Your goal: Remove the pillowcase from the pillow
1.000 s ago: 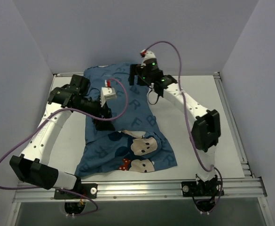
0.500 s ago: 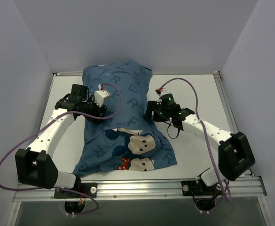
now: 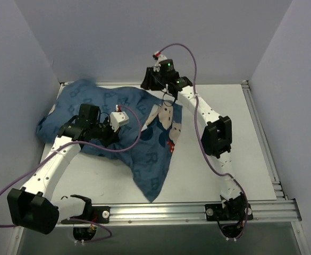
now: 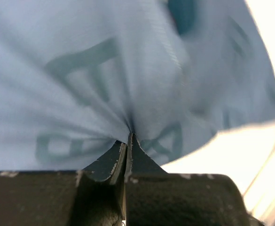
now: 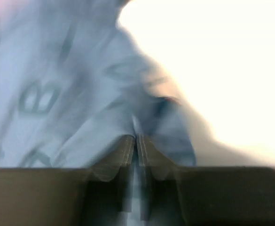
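The dark blue lettered pillowcase (image 3: 136,154) is stretched across the table, with one corner trailing toward the near edge. Its mouse faces (image 3: 166,114) hang just below my right gripper (image 3: 149,85), which is raised at the back and slightly open over a bunched fold of the pillowcase (image 5: 81,94). My left gripper (image 3: 110,139) is raised at mid-left and pinches a gathered fold of the pillowcase (image 4: 128,70). In the left wrist view the left gripper (image 4: 128,137) has its jaws pressed together on the cloth. The right gripper (image 5: 136,137) is slightly open. A bulge (image 3: 65,106) fills the cover at the back left. The pillow is hidden.
Grey walls close in the table (image 3: 240,159) at the back and on both sides. A metal rail (image 3: 171,212) runs along the near edge by the arm bases. Purple cables loop from both arms above the fabric.
The left gripper has gone from open to shut on the pillowcase. The right arm has swung up to the back with its fold. The cover has been dragged left and stretched out.
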Motion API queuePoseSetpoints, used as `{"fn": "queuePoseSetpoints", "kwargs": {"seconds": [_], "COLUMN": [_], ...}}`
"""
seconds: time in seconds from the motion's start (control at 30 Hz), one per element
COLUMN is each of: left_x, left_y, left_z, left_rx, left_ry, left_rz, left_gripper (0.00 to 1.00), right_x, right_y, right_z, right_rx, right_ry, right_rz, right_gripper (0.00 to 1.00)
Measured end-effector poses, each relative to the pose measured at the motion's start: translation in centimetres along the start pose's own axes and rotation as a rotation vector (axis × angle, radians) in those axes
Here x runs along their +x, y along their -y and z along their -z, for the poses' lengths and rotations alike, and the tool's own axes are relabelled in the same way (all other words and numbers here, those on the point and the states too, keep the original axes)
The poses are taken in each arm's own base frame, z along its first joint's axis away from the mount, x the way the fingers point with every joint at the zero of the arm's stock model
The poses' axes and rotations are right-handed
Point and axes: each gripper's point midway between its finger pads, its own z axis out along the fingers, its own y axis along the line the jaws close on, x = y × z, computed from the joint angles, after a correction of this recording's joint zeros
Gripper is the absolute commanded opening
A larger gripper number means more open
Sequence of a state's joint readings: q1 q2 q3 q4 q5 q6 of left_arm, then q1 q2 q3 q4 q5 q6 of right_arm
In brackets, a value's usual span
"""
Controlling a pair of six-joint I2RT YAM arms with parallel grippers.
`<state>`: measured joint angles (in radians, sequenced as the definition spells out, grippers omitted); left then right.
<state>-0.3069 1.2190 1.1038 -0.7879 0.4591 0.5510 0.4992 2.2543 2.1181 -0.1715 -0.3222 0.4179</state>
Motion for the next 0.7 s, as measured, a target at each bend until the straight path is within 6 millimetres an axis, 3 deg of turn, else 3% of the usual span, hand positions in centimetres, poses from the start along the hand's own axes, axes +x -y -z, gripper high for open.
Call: {"fn": "queuePoseSetpoints", "kwargs": {"seconds": [0.03,0.1,0.2,0.27,0.37,0.43,0.53,0.7], "left_x": [-0.3,-0.1,0.3,0.5,0.8,0.9,0.9,0.8], "left_y": [0.3,0.9,1.1,0.9,0.7,0.6,0.5,0.5], "left_z": [0.0,0.1,-0.1,-0.3,-1.2,-1.5,-1.5,-1.5], "left_rx": [0.017,0.054,0.081,0.081,0.093,0.097,0.097,0.096], "left_ry": [0.015,0.019,0.014,0.005,-0.017,-0.024,-0.025,-0.022], "left_rz": [-0.001,0.036,0.117,0.161,0.211,0.233,0.244,0.248], "left_gripper": [0.02,0.02,0.02,0.02,0.02,0.02,0.02,0.02], "right_x": [-2.1,-5.2,-6.5,-6.0,-3.4,-2.1,-1.4,1.8], "right_y": [-0.8,-1.7,-1.3,0.2,2.7,3.2,0.8,-5.2], "right_z": [-0.3,0.0,2.0,3.9,7.6,9.3,9.7,6.8], "right_rx": [-0.015,-0.028,0.023,0.097,0.205,0.232,0.212,0.117], "right_ry": [0.043,0.122,0.163,0.163,0.146,0.143,0.159,0.113], "right_rz": [0.011,0.045,0.058,0.055,0.040,0.034,0.055,0.102], "right_gripper": [0.58,0.72,0.77,0.77,0.76,0.76,0.74,0.64]}}
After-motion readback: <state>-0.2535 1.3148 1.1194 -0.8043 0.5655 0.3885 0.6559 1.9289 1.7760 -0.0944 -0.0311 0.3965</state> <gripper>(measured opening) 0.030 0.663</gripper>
